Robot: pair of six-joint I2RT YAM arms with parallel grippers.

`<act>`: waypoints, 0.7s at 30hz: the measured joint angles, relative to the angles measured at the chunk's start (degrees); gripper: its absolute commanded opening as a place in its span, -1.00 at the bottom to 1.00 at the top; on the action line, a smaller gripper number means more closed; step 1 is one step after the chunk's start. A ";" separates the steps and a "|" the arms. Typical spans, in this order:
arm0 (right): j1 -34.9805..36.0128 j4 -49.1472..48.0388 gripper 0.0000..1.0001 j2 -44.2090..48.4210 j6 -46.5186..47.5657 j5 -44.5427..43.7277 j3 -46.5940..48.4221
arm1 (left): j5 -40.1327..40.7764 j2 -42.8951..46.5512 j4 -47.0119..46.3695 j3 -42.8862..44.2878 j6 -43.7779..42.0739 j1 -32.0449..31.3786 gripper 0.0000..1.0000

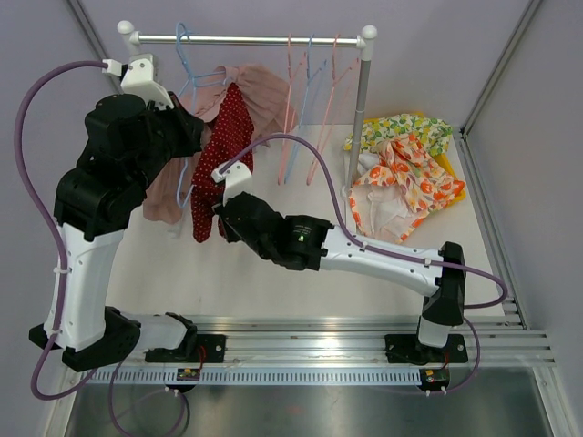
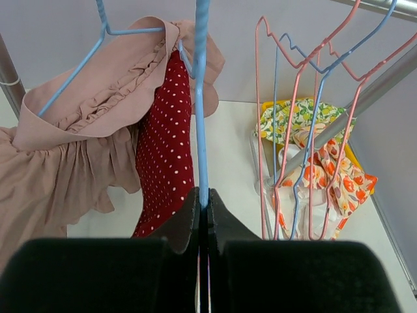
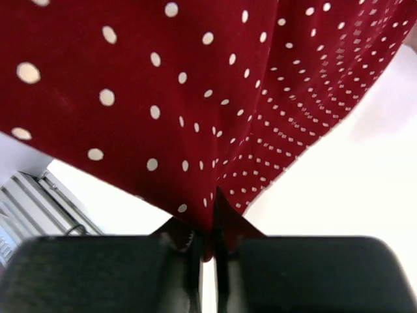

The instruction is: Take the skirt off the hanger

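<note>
A dark red skirt with white dots (image 1: 223, 150) hangs from a light blue wire hanger (image 1: 191, 77) on the rack. My left gripper (image 2: 203, 202) is shut on the hanger's blue wire (image 2: 201, 117), just left of the skirt (image 2: 166, 150). In the top view the left gripper (image 1: 187, 127) sits at the skirt's upper left. My right gripper (image 1: 219, 214) is at the skirt's bottom edge. In the right wrist view that gripper (image 3: 207, 225) is shut on a fold of the dotted cloth (image 3: 195, 98) at its hem.
A dusty pink ruffled garment (image 1: 260, 91) hangs on another blue hanger beside the skirt. Several bare pink and blue hangers (image 1: 305, 100) hang on the rail (image 1: 250, 39) near the right post (image 1: 362, 109). A pile of flowery clothes (image 1: 405, 173) lies at the right.
</note>
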State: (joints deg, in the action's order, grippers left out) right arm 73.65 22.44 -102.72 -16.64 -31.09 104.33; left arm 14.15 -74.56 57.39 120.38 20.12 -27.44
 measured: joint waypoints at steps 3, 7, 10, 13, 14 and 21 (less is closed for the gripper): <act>0.00 -1.46 -1.00 1.38 -1.16 -0.28 -3.26 | 0.02 0.00 0.20 -0.20 -0.02 0.00 -1.00; 0.02 -4.33 -1.00 5.49 -3.41 -1.01 -12.66 | 0.52 -0.02 0.63 -0.13 -0.31 0.00 -1.00; 0.20 -6.51 -1.00 9.79 -7.19 -1.36 -23.69 | 0.92 -0.50 2.45 1.22 -0.81 -0.02 -1.00; 0.96 -7.78 -1.00 11.63 -12.07 -1.95 -32.89 | 1.07 -1.20 4.28 2.86 -1.22 -0.15 -1.00; 1.46 -7.93 -1.00 11.69 -13.68 -2.34 -35.47 | 1.07 -1.38 4.76 3.06 -1.36 -0.24 -1.00; 5.22 0.22 -1.00 12.52 -21.27 -4.31 -43.82 | 2.34 -1.73 2.10 2.86 -1.79 -0.24 -1.00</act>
State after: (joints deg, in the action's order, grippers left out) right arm 78.87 22.65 -90.19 -37.91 -35.40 60.51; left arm 16.49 -76.29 59.48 123.24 18.33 -27.68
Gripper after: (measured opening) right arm 0.028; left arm 0.024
